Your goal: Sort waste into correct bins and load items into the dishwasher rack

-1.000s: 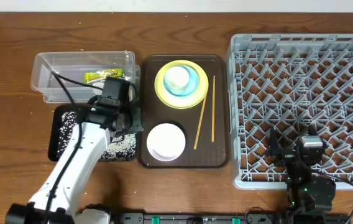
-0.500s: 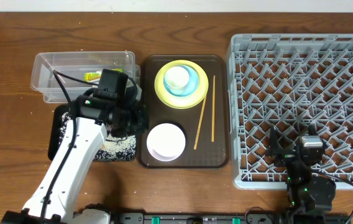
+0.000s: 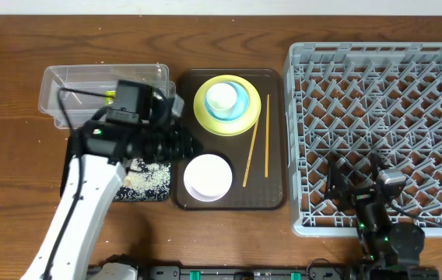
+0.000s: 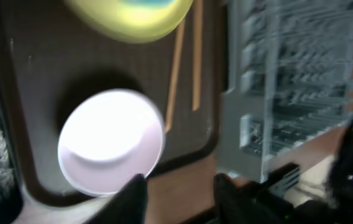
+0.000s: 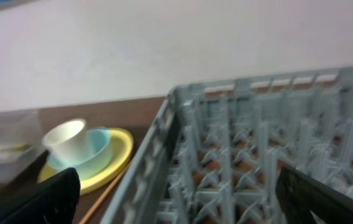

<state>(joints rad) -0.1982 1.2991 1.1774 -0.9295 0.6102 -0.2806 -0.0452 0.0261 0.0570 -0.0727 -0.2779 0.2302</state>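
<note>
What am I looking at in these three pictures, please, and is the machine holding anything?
It is a two-armed robot at a wooden table. One picture looks down from above; the other two come from cameras on the wrists. The left claw hovers by the white bowl on the brown serving tray, fingers apart and empty. The right claw is open and empty over the near edge of the grey dishwasher rack. The tray also carries a yellow plate holding a blue bowl with a white cup inside, plus two chopsticks. Further left are a clear tub and a black tray with rice scraps.
</note>
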